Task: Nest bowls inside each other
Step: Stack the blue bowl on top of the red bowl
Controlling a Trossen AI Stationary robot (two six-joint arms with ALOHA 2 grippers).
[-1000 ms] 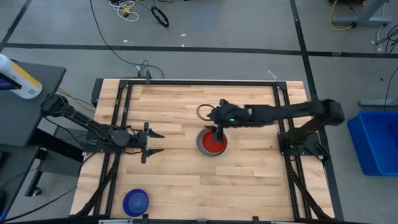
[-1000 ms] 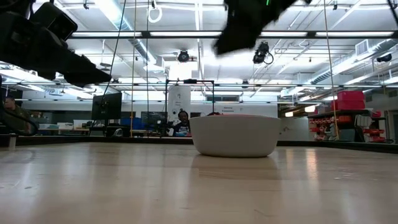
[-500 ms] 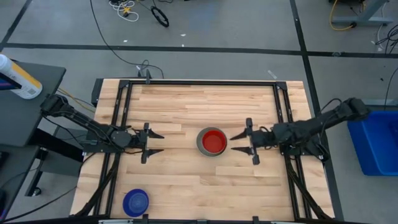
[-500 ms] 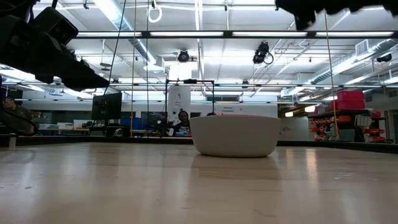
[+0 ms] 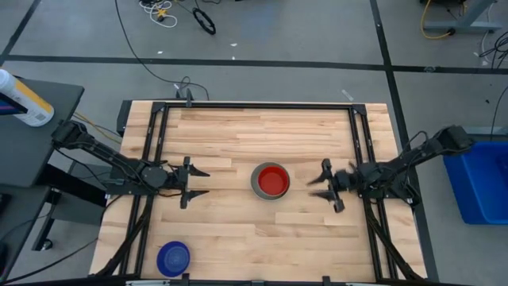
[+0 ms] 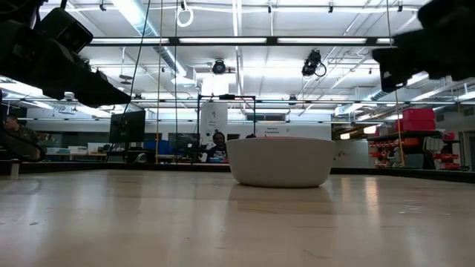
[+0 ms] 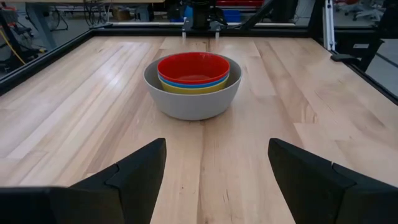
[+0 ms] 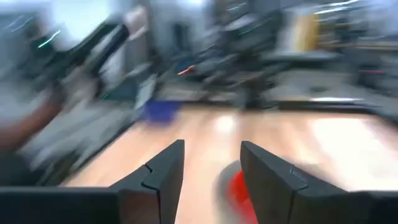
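Observation:
A grey bowl (image 5: 271, 181) stands on its base at the table's middle. In the left wrist view it (image 7: 193, 102) holds a yellow bowl (image 7: 186, 88), a light blue bowl (image 7: 208, 82) and a red bowl (image 7: 193, 67), nested one in another with the red one on top. A dark blue bowl (image 5: 173, 257) sits alone near the front left corner. My left gripper (image 5: 205, 182) waits open to the left of the stack, pointing at it. My right gripper (image 5: 312, 187) is open to the right of the stack and level, with nothing between its fingers (image 8: 161, 171).
Black frame rails (image 5: 159, 143) run along the table's left, far and right sides. A blue bin (image 5: 480, 179) stands on the floor beyond the right edge. Bare wood lies in front of and behind the stack. A person (image 6: 217, 141) sits far back in the room.
My right gripper was over the grey bowl, pointing down at the red bowl. It has since drawn back toward the table's right edge, sunk and tipped up to level. The nested bowls have stayed where they were.

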